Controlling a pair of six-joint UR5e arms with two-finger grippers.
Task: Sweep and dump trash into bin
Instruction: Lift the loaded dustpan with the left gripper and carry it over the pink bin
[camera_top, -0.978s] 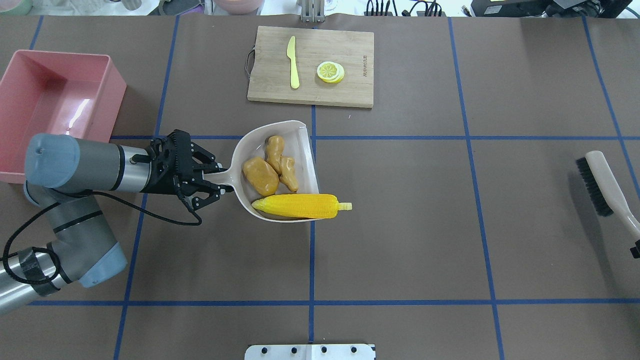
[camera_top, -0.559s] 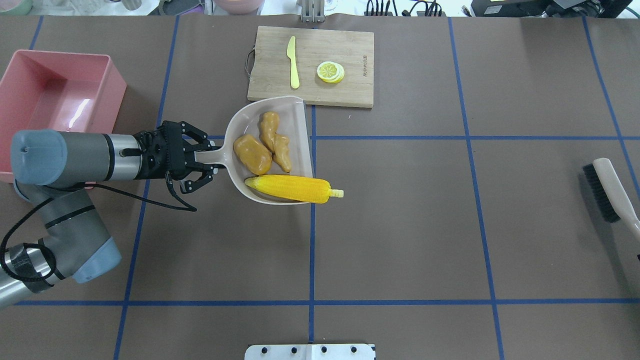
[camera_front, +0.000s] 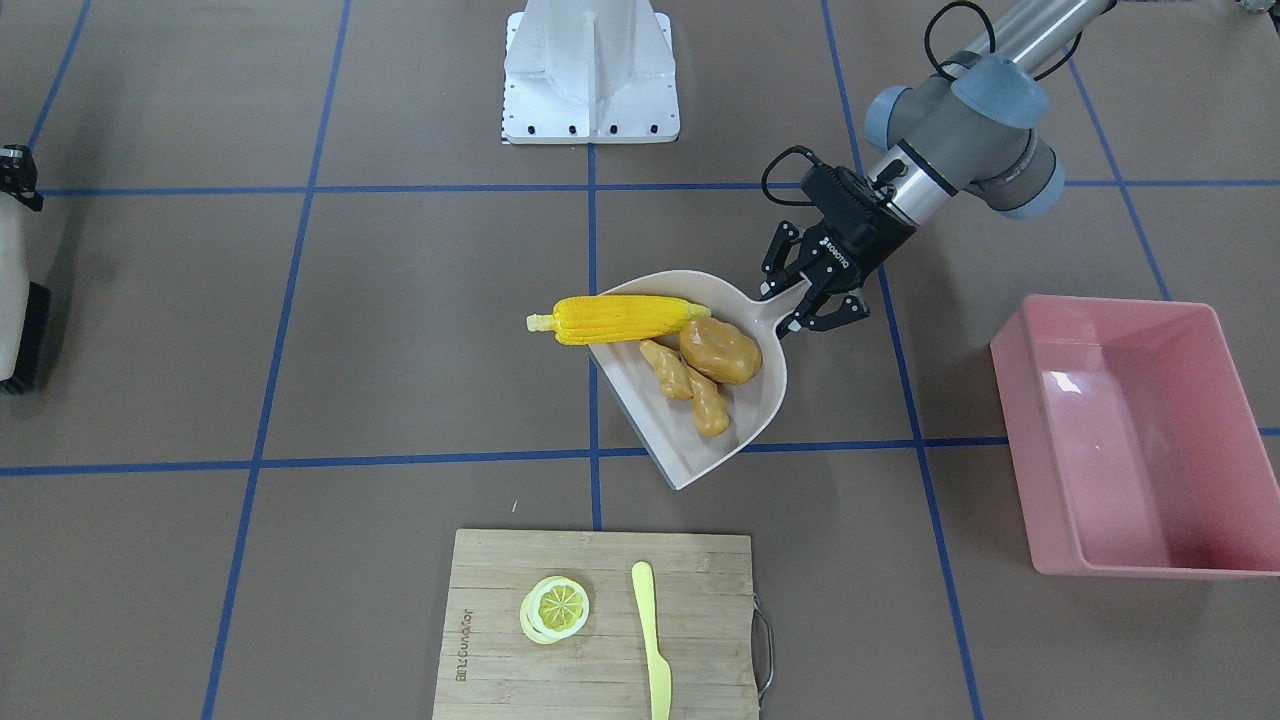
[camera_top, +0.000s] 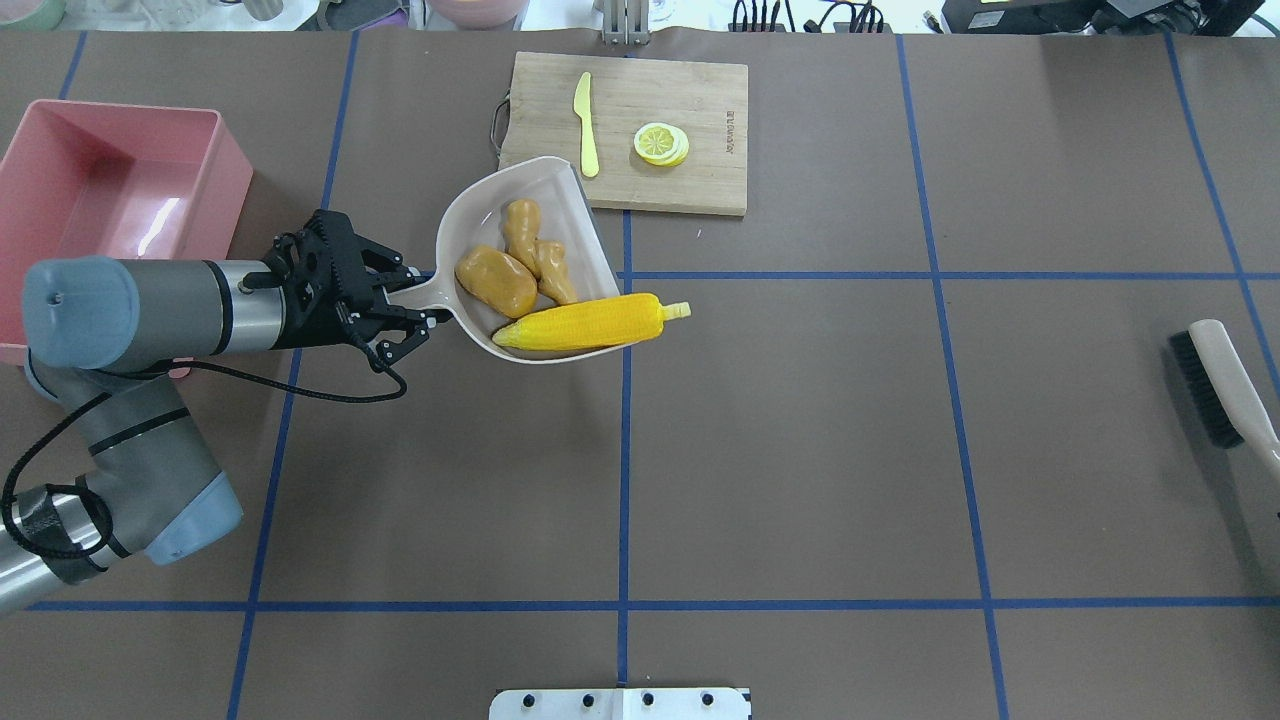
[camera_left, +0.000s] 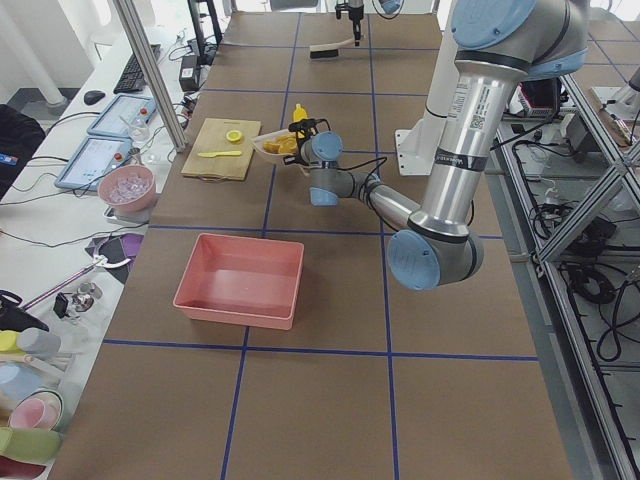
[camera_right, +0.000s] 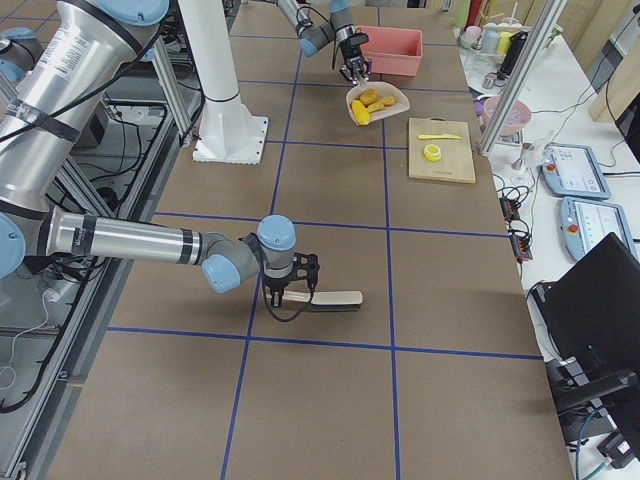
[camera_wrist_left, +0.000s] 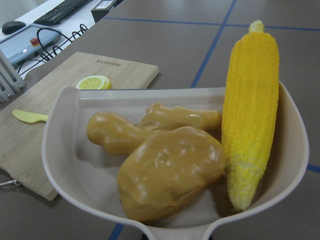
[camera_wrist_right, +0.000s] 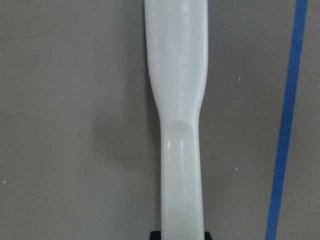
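Observation:
My left gripper is shut on the handle of the beige dustpan and holds it raised, its far corner over the cutting board's edge. In the pan lie the yellow corn cob, its tip past the open lip, the brown potato and the tan ginger root. The left wrist view shows the corn, potato and ginger up close. The pink bin stands at the far left, empty, beside the left arm. My right gripper is shut on the handle of a brush at the right edge.
A wooden cutting board at the back middle carries a pale yellow knife and lemon slices. The brush handle hangs a little above the brown table paper. The robot's base plate is at the near middle.
My left arm has carried the loaded dustpan toward the far side and the bin's side, turning it so its mouth swings away from me. The brush has shifted slightly at the right edge.

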